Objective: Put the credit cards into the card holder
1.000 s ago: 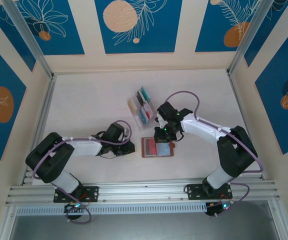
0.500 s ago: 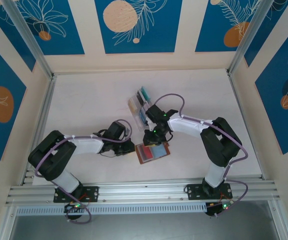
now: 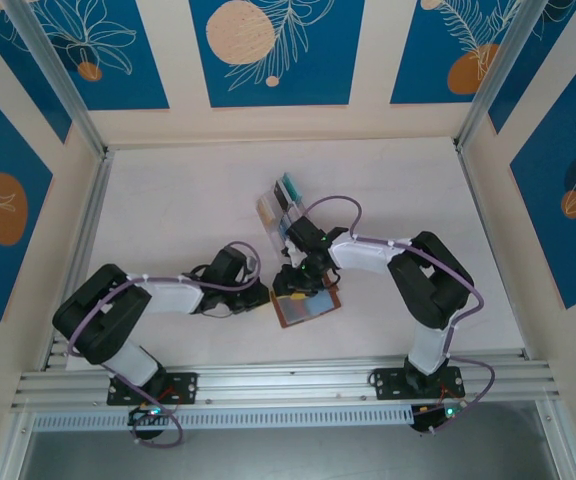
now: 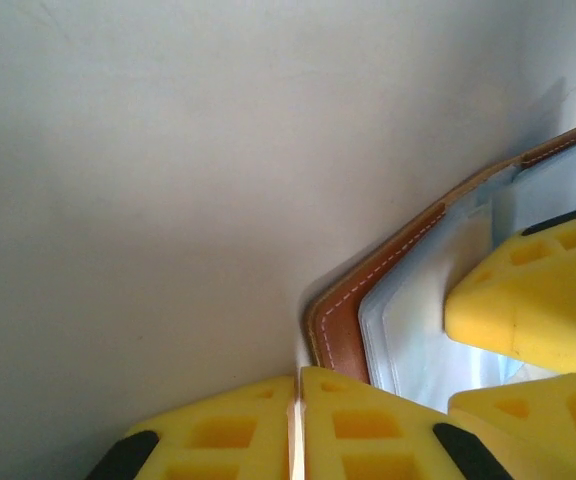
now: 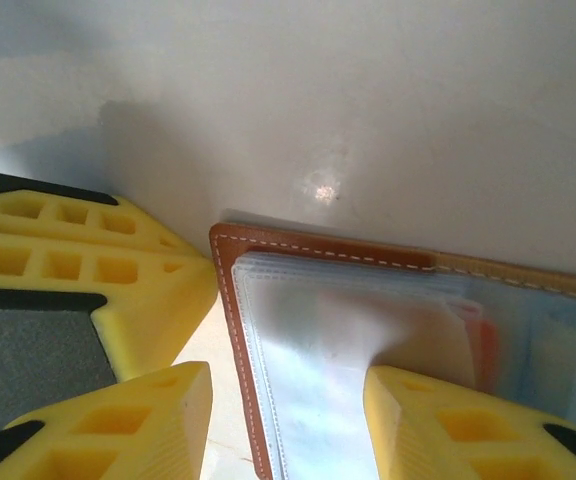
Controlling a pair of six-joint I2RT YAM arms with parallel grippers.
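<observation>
Near the middle of the desk [image 3: 168, 200], the brown card holder [image 3: 308, 306] lies open with its clear pockets facing up. The left fingers [image 4: 313, 400] are pressed together with nothing visible between them, their tips right at the holder's left corner. The right fingers [image 5: 190, 400] stand apart, straddling a clear pocket at that same end without clamping it. Just behind the holder, credit cards [image 3: 288, 187] stand in a clear slotted rack [image 3: 276, 222].
</observation>
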